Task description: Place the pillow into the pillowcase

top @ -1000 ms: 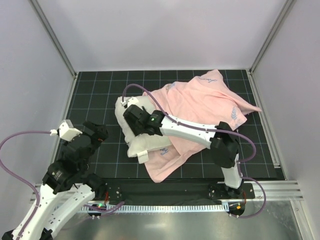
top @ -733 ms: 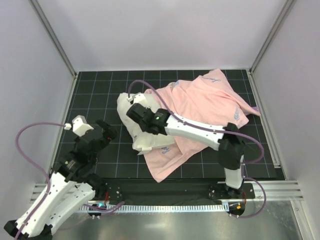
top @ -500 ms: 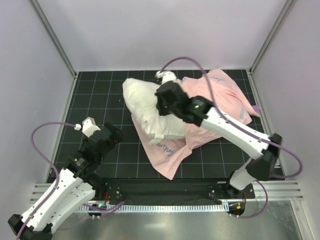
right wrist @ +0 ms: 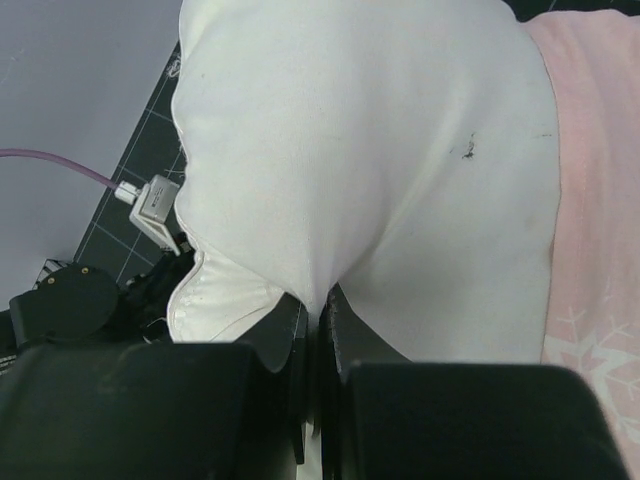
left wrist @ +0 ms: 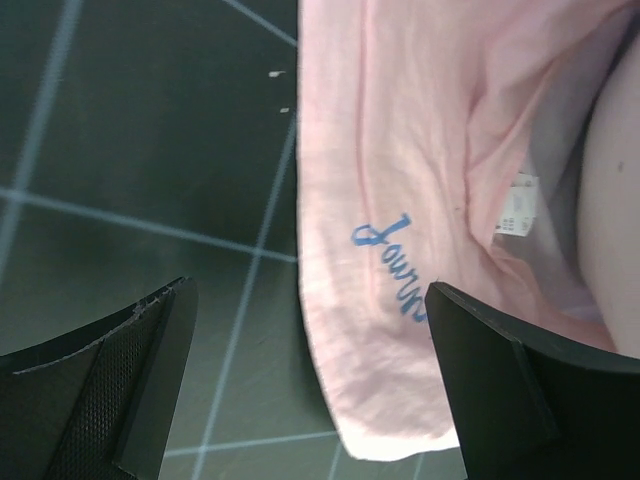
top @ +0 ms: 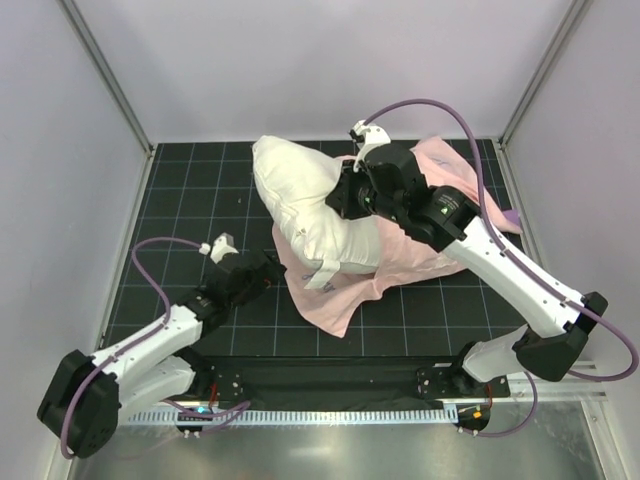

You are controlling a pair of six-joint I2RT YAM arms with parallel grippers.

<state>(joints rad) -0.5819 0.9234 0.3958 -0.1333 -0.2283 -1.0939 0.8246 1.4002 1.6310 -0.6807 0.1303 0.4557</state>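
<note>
Pillow (top: pixel 305 200): white, a few small dark specks. Pillowcase (top: pixel 345 300): pale pink, blue script lettering near the hem, faint white snowflakes. Table mat (top: pixel 190 200): black, thin pale grid lines. Robot arms (top: pixel 505 270): white and black. Cables (top: pixel 420 100): purple.

Left arm (top: pixel 150 345): white links, black joints, rounded black shoulder.
Right arm (top: pixel 500 265): white links, black joints, bulky black wrist housing.
Cables (top: pixel 145 262): purple, one looping off each wrist.
Plugs (top: pixel 222 243): small, white, boxy, at the cable ends.
Bases (top: pixel 455 382): flat black plates with screws.
Left gripper (left wrist: pixel 310 385): black wedge fingers, mesh-textured pad on one.
Right gripper (right wrist: pixel 318 312): black, smooth fingers, blocky body.
</note>
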